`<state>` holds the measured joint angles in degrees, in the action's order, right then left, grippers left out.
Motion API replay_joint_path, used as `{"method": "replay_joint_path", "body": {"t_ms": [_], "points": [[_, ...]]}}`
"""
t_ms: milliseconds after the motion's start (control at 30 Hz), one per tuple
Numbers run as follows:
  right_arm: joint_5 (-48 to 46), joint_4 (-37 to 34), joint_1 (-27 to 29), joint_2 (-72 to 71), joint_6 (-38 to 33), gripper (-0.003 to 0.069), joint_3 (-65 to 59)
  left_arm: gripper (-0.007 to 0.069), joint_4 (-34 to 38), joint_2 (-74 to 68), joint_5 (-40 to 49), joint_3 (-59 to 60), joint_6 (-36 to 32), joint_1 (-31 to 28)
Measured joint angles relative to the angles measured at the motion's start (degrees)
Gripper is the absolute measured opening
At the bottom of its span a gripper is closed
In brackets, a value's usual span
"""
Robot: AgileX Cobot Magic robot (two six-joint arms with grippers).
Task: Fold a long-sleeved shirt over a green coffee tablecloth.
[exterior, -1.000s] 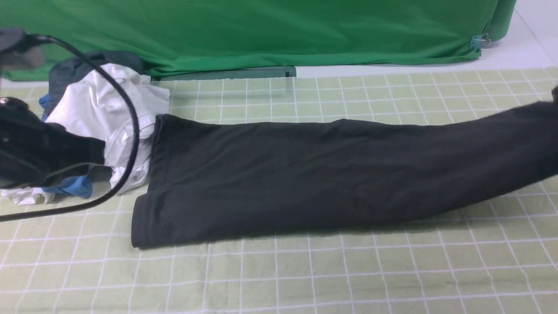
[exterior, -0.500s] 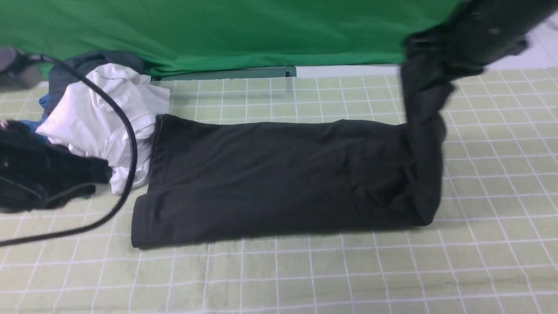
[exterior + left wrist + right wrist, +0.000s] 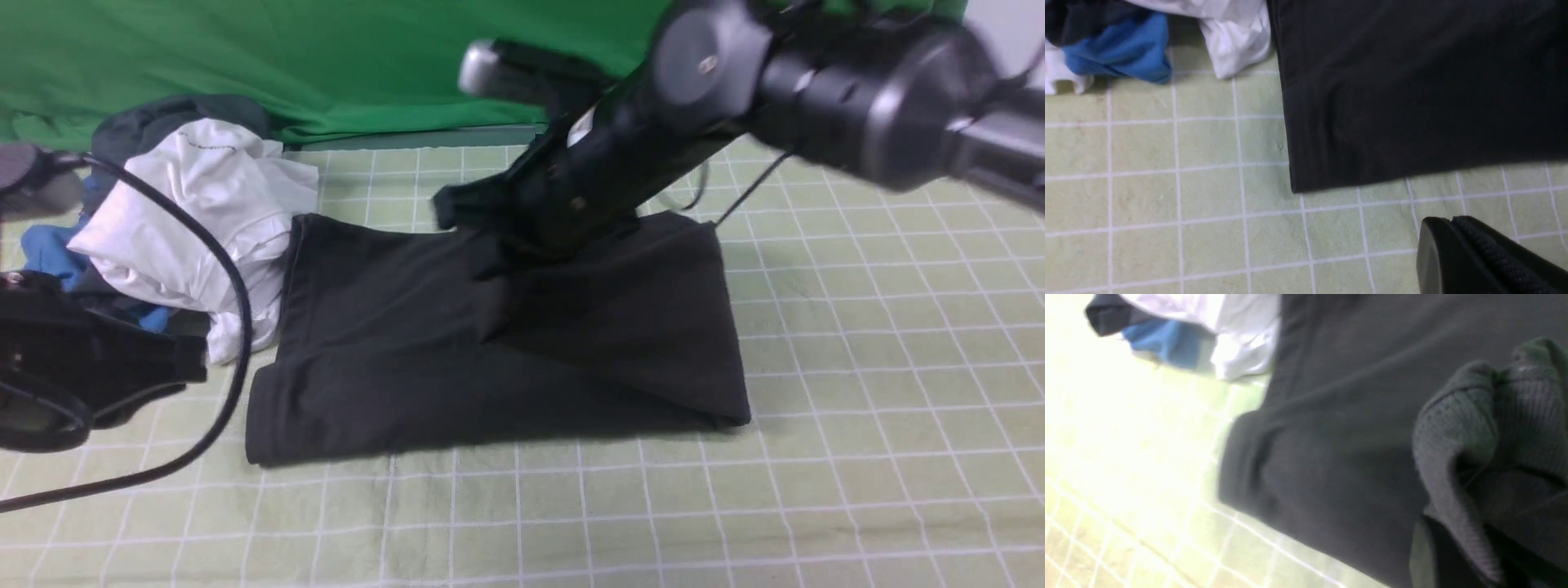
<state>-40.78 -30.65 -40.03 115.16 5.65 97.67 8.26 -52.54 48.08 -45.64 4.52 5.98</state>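
Note:
The black long-sleeved shirt (image 3: 384,359) lies on the green coffee tablecloth (image 3: 865,408), its right part doubled back over the middle with the fold edge at the right. My right gripper (image 3: 483,255) reaches across from the right and is shut on a bunched, ribbed edge of the shirt (image 3: 1478,428), held well above the lower layer (image 3: 1339,449); its fingers (image 3: 1439,555) are mostly hidden by cloth. My left gripper (image 3: 1447,224) is shut and empty, hovering over the tablecloth (image 3: 1167,196) near the shirt's front left corner (image 3: 1306,175). No chest print shows.
A pile of white, blue and dark grey garments (image 3: 204,212) lies against the shirt's left edge. My left arm's black cable (image 3: 238,302) loops over that pile. Plain green fabric (image 3: 408,65) hangs along the back of the table.
My right arm swept in from the far right to the middle, carrying the shirt's right end up and over its body. The shirt is now about half as long. The left arm barely shifted.

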Motion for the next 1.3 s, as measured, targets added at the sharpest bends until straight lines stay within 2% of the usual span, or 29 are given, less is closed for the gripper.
{"method": "replay_joint_path", "body": {"t_ms": [533,600,700,833,933,1000,1067,1300], "points": [[1.0,-6.53,-8.24,18.26,0.0,0.0043,19.55,0.0011,-5.44,7.4,1.45,0.11,2.93,0.0],[2.06,-7.08,-9.0,19.75,0.05,0.0071,20.03,0.0011,-5.44,7.56,1.9,0.11,3.0,0.0],[3.47,-7.54,-9.89,21.0,0.17,0.0153,20.03,0.0011,-5.44,7.56,2.31,0.11,2.99,0.0],[3.99,-8.0,-10.5,21.23,0.17,0.0337,20.41,0.0011,-5.47,7.56,2.52,0.12,2.99,0.0],[0.26,-8.15,-10.35,21.23,-0.28,0.0423,23.11,0.0011,-5.47,7.56,2.79,0.12,2.99,0.0],[-2.52,-8.15,-10.15,21.23,-1.15,0.0436,24.6,0.0011,-5.47,7.56,3.06,0.12,2.99,0.0],[-9.56,-8.3,-8.89,21.09,-2.0,0.0449,30.49,0.0011,-5.52,7.56,3.58,0.12,2.99,0.0],[-18.49,-5.74,-7.94,20.92,-5.65,0.0445,40.59,0.0011,-5.65,7.56,3.76,0.12,4.98,0.0]]}}
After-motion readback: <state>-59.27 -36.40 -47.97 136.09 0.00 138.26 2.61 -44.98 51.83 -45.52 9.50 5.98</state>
